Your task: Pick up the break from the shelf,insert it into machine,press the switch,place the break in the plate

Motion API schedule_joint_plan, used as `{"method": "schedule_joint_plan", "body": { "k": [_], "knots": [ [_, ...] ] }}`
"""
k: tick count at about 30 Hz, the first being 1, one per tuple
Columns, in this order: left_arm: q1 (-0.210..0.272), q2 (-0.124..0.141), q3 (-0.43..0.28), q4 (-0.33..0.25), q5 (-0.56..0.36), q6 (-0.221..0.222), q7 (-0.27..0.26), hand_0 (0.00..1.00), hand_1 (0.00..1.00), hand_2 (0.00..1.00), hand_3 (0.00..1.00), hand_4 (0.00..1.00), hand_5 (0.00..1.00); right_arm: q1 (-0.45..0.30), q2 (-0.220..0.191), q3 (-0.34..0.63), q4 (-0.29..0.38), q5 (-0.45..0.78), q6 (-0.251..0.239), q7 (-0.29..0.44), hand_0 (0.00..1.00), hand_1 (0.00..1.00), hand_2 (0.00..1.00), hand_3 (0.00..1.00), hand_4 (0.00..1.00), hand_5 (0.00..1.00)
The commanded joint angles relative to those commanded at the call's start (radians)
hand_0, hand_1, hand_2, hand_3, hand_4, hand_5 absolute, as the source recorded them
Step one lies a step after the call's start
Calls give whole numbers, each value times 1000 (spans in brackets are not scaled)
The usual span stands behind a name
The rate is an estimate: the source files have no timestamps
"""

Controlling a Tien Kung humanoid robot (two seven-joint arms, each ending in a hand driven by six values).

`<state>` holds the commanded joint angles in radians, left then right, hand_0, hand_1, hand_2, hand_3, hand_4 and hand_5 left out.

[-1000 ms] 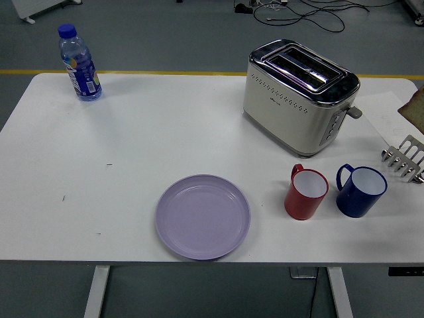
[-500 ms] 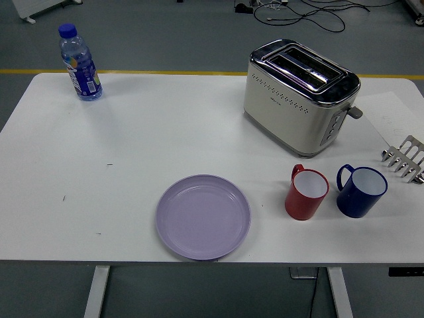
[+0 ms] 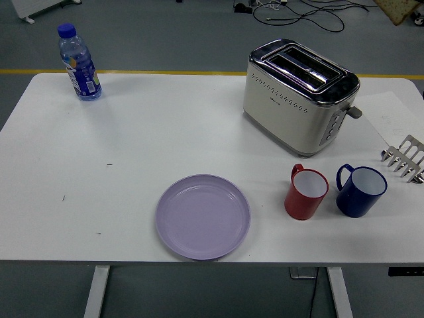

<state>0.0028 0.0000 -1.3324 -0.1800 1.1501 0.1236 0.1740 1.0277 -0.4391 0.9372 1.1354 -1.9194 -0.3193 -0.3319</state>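
The toaster (image 3: 299, 95) has a cream body with a smooth satin look, and its top is shiny chrome metal that throws reflections around the slots. The surface (image 3: 132, 146) is matt white, pretty smooth apart from a few tiny dark marks. The plate (image 3: 203, 216) looks like lilac plastic with a soft sheen. Red mug (image 3: 305, 192) and blue mug (image 3: 360, 190) are glossy outside, white inside. The bottle (image 3: 79, 62) is clear plastic with a glossy blue label and cap. The rack (image 3: 405, 159) at the right edge looks like dull grey metal.
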Motion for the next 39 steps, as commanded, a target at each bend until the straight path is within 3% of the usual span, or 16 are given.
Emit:
{"method": "schedule_joint_plan", "body": {
  "k": [10,19,29,39],
  "knots": [
    [5,0,33,0,-22,13,5,671,697,738,829,556,998,78,108,-99,-130,-21,26,34,75,104,251,418,620,2],
    [5,0,41,0,-26,19,5,672,694,735,827,555,998,108,176,-138,-189,-14,42,35,78,99,249,418,609,2],
    [6,0,42,0,-23,23,6,672,692,730,825,551,998,114,209,-154,-211,47,91,-3,70,100,249,415,618,2],
    [6,0,36,0,-11,24,7,673,687,730,820,548,998,110,224,-160,-249,75,96,-8,69,100,249,415,619,2]
  ]
}}
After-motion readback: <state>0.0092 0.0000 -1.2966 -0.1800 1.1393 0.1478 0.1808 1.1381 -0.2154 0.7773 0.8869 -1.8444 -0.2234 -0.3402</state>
